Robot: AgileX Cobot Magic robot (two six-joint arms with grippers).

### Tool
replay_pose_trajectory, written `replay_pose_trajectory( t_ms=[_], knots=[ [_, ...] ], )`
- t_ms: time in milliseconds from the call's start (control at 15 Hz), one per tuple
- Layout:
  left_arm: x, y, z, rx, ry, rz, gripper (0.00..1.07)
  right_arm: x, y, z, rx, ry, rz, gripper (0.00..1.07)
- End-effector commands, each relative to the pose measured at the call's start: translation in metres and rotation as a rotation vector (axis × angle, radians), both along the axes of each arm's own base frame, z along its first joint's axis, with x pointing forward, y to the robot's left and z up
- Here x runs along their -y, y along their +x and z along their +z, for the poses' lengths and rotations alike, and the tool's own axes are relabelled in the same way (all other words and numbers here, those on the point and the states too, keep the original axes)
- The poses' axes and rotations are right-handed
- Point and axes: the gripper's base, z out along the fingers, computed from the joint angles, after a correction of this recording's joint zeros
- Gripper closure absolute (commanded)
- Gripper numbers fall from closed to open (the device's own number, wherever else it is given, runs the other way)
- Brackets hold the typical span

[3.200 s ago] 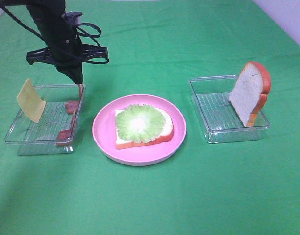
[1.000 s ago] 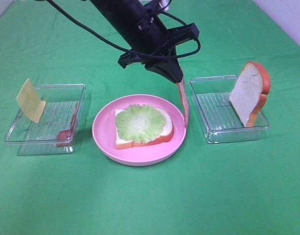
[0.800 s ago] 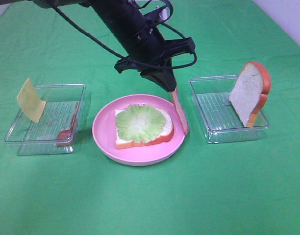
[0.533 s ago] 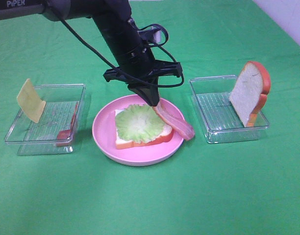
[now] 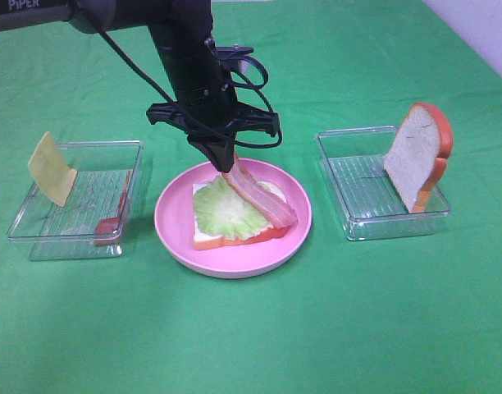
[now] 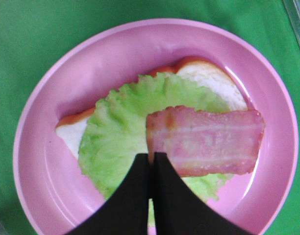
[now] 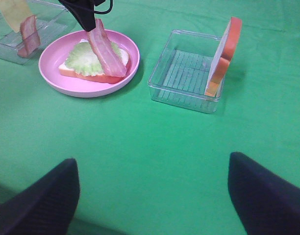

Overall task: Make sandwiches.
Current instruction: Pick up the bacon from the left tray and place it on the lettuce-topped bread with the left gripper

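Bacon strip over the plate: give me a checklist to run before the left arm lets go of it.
1. Left tool shut on bacon strip: ok.
2. Strip's lower part lying across the lettuce: ok.
3. Strip lying flat: not ok, held end is raised.
4. Free end inside the edge of the bottom bread slice: cannot tell.
5. Bread and lettuce sitting inside the pink plate: ok.
6. Right tool open, away from the plate: ok.

Black left arm [image 5: 185, 57], tapered fingers [image 6: 133, 196], looped cables [image 5: 253, 72], lettering [image 5: 23, 5] perhaps "PIPER".
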Motion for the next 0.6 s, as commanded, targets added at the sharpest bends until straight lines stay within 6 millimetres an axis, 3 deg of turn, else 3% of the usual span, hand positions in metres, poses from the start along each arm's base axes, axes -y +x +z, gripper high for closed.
replay_pose_trajectory(
  t_ms=[67, 267, 600],
  knots=[
    [-0.0024, 0.0005, 0.0021, 0.010, 0.024, 0.001, 1.07, 0.0014, -0.0027, -0.0010, 0.019, 0.008, -0.005, 0.31],
    [-0.0024, 0.0005, 0.0021, 0.010, 0.024, 0.001, 1.03, 0.0014, -0.0027, -0.0010, 0.019, 0.008, -0.005, 0.31],
    [-0.0028, -0.0004, 0.0018, 0.001, 0.029, -0.001, 0.53, 0.0014, -0.0027, -0.0010, 0.019, 0.008, -0.005, 0.31]
  ],
)
